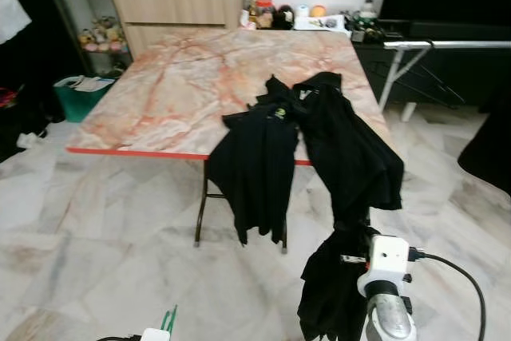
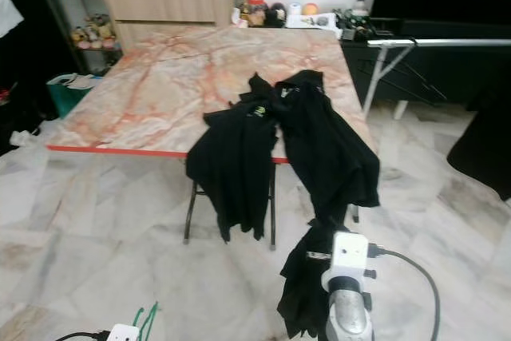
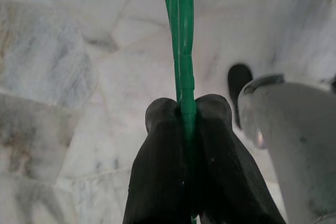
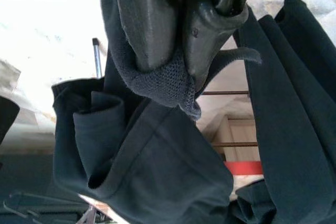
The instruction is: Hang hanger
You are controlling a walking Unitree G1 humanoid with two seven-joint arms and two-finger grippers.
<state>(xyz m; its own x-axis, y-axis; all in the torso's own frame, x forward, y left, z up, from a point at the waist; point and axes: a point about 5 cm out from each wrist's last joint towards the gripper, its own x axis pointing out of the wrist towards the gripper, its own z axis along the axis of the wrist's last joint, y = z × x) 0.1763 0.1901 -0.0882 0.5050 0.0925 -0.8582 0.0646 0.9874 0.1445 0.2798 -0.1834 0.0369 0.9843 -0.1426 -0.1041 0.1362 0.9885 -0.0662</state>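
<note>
I hold green hanger pinched left gripper, black shirt clamped right gripper, five o'clock; threading next.

The table top looks like glossy pinkish marble, and the floor under it is polished pale marble tile. Black shirts draped over the table's edge are matt knit cloth. The hanger is smooth green plastic, pinched by matt black fingers.
</note>
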